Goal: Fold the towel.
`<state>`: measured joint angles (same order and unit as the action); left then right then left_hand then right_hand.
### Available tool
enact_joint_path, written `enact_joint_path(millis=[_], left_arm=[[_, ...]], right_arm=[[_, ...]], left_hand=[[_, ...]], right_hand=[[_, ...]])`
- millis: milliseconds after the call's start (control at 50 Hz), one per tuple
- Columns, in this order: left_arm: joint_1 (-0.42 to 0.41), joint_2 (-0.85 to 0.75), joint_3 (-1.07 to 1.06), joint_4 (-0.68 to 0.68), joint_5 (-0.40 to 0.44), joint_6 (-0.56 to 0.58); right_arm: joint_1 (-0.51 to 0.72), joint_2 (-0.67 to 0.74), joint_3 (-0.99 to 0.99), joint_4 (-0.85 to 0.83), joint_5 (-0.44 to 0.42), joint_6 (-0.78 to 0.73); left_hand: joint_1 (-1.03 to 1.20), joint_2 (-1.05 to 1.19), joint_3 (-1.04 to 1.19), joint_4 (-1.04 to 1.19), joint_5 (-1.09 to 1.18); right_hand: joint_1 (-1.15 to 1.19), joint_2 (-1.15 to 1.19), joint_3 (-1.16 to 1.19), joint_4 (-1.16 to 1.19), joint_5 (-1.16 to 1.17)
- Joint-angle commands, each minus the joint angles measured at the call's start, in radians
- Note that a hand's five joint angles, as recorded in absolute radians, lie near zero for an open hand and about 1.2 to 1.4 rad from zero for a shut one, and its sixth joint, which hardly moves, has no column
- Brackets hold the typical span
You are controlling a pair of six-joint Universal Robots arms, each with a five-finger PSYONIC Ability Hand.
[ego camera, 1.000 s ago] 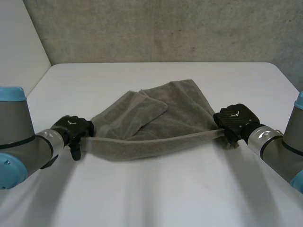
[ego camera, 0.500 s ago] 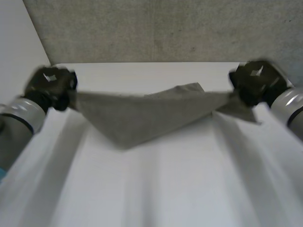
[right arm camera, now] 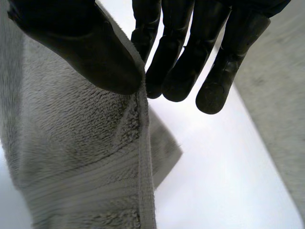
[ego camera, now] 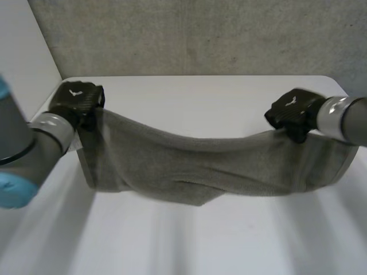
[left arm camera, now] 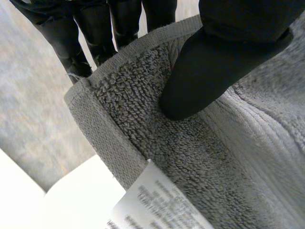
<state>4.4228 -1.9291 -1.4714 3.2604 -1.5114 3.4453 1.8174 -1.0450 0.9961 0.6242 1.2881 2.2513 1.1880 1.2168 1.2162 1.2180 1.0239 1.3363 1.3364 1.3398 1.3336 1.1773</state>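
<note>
I saw the grey towel [ego camera: 195, 166] stretched in the air over the white table [ego camera: 189, 240], held up by 1 corner and a point along its upper edge and sagging in the middle, with its lower fold hanging close to the table top; I could not tell whether it touched. The left hand [ego camera: 77, 100] was above the table's far left corner, clamped on 1 upper corner of the towel: in its wrist view the thumb [left arm camera: 209, 71] pressed the terry against the fingers [left arm camera: 102, 33] behind the hem, near a white label [left arm camera: 152, 205] sewn on the towel's edge. The right hand [ego camera: 292, 112] was above the table's far right side, pinching the upper edge some way in from the other corner between thumb and fingers.
</note>
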Motion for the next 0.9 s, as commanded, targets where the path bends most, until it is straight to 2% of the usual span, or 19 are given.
enact_joint_path(millis=[20, 40, 80, 100, 120, 140, 160, 180, 200, 220, 240, 260, 280, 360, 400, 500, 640, 840, 900], left_arm=[[-0.052, -0.232, 0.286, 0.004, -0.088, 0.1], [-0.06, -0.257, 0.368, 0.008, -0.095, 0.113], [-0.065, -0.264, 0.449, 0.022, -0.099, 0.111], [-0.063, -0.264, 0.527, 0.069, -0.101, 0.101], [-0.063, -0.264, 0.528, 0.07, -0.101, 0.101], [-0.065, -0.263, 0.581, 0.159, -0.104, 0.079], [-0.065, -0.263, 0.582, 0.16, -0.104, 0.078], [-0.069, -0.252, 0.598, 0.277, -0.105, 0.045], [-0.069, -0.223, 0.592, 0.4, -0.107, 0.008], [-0.069, -0.223, 0.592, 0.401, -0.107, 0.008], [-0.062, -0.173, 0.577, 0.506, -0.105, -0.026], [-0.056, -0.128, 0.547, 0.569, -0.104, -0.043], [-0.056, -0.128, 0.546, 0.57, -0.104, -0.043], [-0.042, -0.094, 0.453, 0.55, -0.093, -0.055], [-0.039, -0.099, 0.421, 0.53, -0.092, -0.057], [-0.025, -0.111, 0.272, 0.498, -0.082, -0.055], [0.023, -0.134, 0.022, 0.498, -0.078, -0.054], [0.043, -0.209, -0.112, 0.496, -0.079, -0.051], [0.046, -0.223, -0.135, 0.496, -0.079, -0.051]], right_arm=[[0.039, 0.183, -0.235, -0.148, 0.06, 0.013], [0.039, 0.183, -0.235, -0.149, 0.06, 0.013], [0.057, 0.195, -0.362, -0.365, 0.114, 0.03], [0.057, 0.195, -0.363, -0.366, 0.114, 0.03], [0.068, 0.186, -0.388, -0.517, 0.128, 0.049], [0.068, 0.166, -0.37, -0.684, 0.128, 0.076], [0.068, 0.166, -0.37, -0.686, 0.128, 0.076], [0.068, 0.116, -0.322, -0.836, 0.128, 0.114], [0.068, 0.115, -0.321, -0.837, 0.128, 0.114], [0.066, 0.036, -0.256, -0.956, 0.128, 0.152], [0.063, -0.043, -0.196, -1.012, 0.12, 0.184], [0.063, -0.044, -0.195, -1.012, 0.12, 0.185], [0.054, -0.096, -0.153, -1.012, 0.103, 0.218], [0.054, -0.095, -0.119, -0.942, 0.054, 0.266], [0.054, -0.084, -0.094, -0.789, 0.011, 0.277], [0.054, -0.049, -0.039, -0.631, -0.039, 0.271], [0.062, -0.007, 0.11, -0.61, -0.082, 0.246], [0.066, 0.203, 0.21, -0.613, -0.07, 0.168], [0.066, 0.224, 0.211, -0.613, -0.069, 0.165]], left_hand=[[0.208, 0.179, 0.18, 0.178, 0.198], [0.208, 0.179, 0.18, 0.178, 0.198], [0.208, 0.179, 0.18, 0.178, 0.198], [0.208, 0.179, 0.18, 0.178, 0.198], [0.208, 0.179, 0.18, 0.178, 0.198], [0.208, 0.179, 0.18, 0.178, 0.198], [0.208, 0.179, 0.18, 0.178, 0.198], [0.208, 0.179, 0.18, 0.178, 0.198], [0.208, 0.179, 0.18, 0.178, 0.198], [0.208, 0.179, 0.18, 0.178, 0.198], [0.208, 0.179, 0.18, 0.178, 0.198], [0.208, 0.179, 0.18, 0.178, 0.198], [0.208, 0.179, 0.18, 0.178, 0.198], [0.208, 0.179, 0.18, 0.178, 0.198], [0.208, 0.179, 0.18, 0.178, 0.198], [0.208, 0.179, 0.18, 0.178, 0.198], [0.208, 0.179, 0.18, 0.178, 0.198], [0.208, 0.179, 0.18, 0.178, 0.198], [0.208, 0.179, 0.18, 0.178, 0.198]], right_hand=[[0.06, 0.06, 0.056, 0.063, 0.044], [0.06, 0.06, 0.056, 0.063, 0.044], [0.06, 0.06, 0.056, 0.063, 0.044], [0.06, 0.06, 0.056, 0.063, 0.044], [0.06, 0.06, 0.056, 0.063, 0.044], [0.06, 0.06, 0.056, 0.063, 0.044], [0.06, 0.06, 0.056, 0.063, 0.044], [0.06, 0.06, 0.056, 0.063, 0.044], [0.06, 0.06, 0.056, 0.063, 0.044], [0.06, 0.06, 0.056, 0.063, 0.044], [0.06, 0.06, 0.056, 0.063, 0.044], [0.06, 0.06, 0.056, 0.063, 0.044], [0.06, 0.06, 0.056, 0.063, 0.044], [0.06, 0.06, 0.056, 0.063, 0.044], [0.06, 0.06, 0.056, 0.063, 0.044], [0.06, 0.06, 0.056, 0.063, 0.044], [0.06, 0.06, 0.056, 0.063, 0.044], [0.06, 0.06, 0.056, 0.063, 0.044], [0.06, 0.06, 0.056, 0.063, 0.044]])
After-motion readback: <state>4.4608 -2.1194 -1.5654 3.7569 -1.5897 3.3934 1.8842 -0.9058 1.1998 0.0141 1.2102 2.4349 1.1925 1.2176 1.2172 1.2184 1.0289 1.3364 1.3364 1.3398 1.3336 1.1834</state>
